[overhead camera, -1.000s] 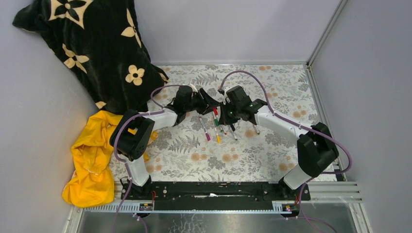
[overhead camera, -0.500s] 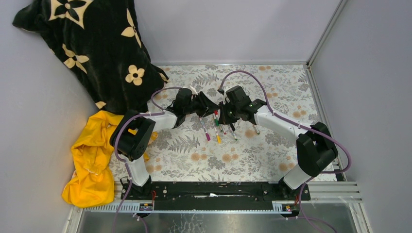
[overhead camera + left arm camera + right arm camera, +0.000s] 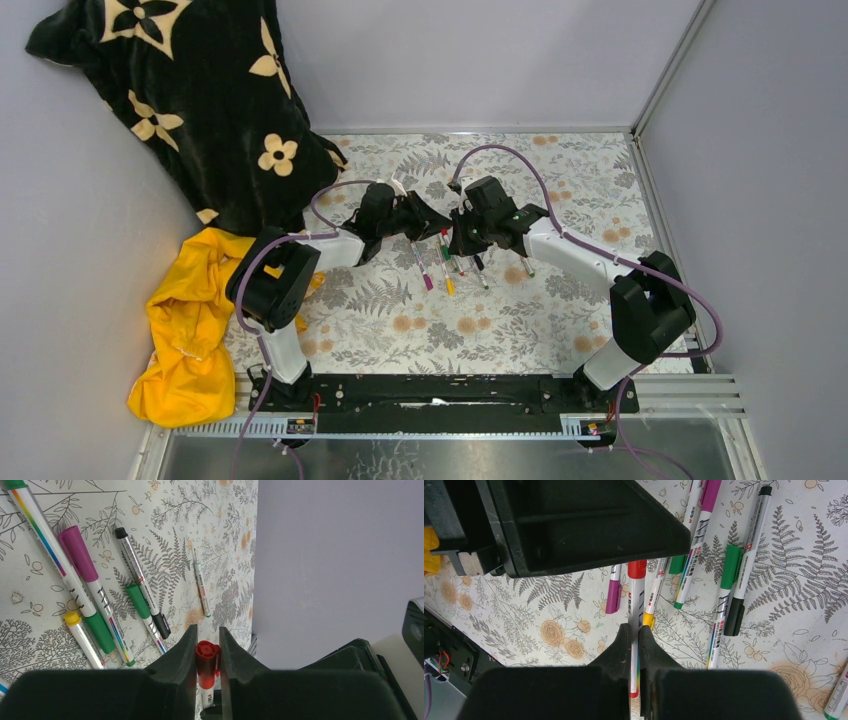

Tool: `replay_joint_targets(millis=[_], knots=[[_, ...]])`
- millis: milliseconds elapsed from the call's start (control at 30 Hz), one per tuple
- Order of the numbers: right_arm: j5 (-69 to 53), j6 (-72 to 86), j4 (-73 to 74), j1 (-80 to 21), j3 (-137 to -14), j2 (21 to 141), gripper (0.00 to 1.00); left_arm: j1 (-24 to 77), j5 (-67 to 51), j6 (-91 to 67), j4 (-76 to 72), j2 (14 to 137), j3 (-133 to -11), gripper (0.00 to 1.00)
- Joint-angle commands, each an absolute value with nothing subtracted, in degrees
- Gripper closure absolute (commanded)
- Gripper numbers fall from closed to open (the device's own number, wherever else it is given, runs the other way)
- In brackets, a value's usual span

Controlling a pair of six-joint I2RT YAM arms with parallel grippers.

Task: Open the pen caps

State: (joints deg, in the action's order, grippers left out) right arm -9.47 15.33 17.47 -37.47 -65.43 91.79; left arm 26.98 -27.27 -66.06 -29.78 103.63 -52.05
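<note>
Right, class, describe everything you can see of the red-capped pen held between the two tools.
The red-capped pen is slim, with a whitish, plastic-looking barrel carrying dark print and a rainbow stripe. Its red cap is on, round-topped and glossy. The right tool is shut on the barrel, and the left tool presses the cap from both sides. The pen seems lifted off the floral table cover.

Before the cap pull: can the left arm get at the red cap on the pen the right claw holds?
Probably yes. The red cap sits between the left claw's fingers, which seem to press it; the right claw grips the pen barrel, and nothing lies between.
</note>
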Motion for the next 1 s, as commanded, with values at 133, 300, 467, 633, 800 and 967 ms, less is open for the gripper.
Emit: replay_joint_targets(millis=[133, 300, 467, 633, 800, 967], knots=[[-8.0, 15.7, 16.0, -38.0, -66.0, 90.5, 1.0, 27.3, -28.1, -65.7, -33.6, 102.1, -50.6, 1.0], [-7.7, 15.8, 15.7, -38.0, -66.0, 90.1, 0.87, 27.3, -27.0, -65.6, -31.8, 101.7, -50.9, 1.0], [-8.1, 15.8, 15.3, -38.1, -66.6, 90.4, 0.7, 27.4, -26.3, -65.2, -28.9, 101.6, -52.3, 1.0], [-8.9, 15.8, 15.5, -38.0, -67.9, 91.8, 0.68, 27.7, -26.7, -65.5, -28.2, 101.9, -53.0, 1.0], [-9.6, 16.2, 14.8, -38.0, -68.5, 93.0, 0.68, 27.6, -26.7, -66.0, -28.2, 101.8, -53.3, 1.0], [-10.6, 16.5, 14.1, -38.1, -68.9, 94.1, 0.69, 27.8, -26.6, -66.7, -28.5, 102.0, -53.7, 1.0]])
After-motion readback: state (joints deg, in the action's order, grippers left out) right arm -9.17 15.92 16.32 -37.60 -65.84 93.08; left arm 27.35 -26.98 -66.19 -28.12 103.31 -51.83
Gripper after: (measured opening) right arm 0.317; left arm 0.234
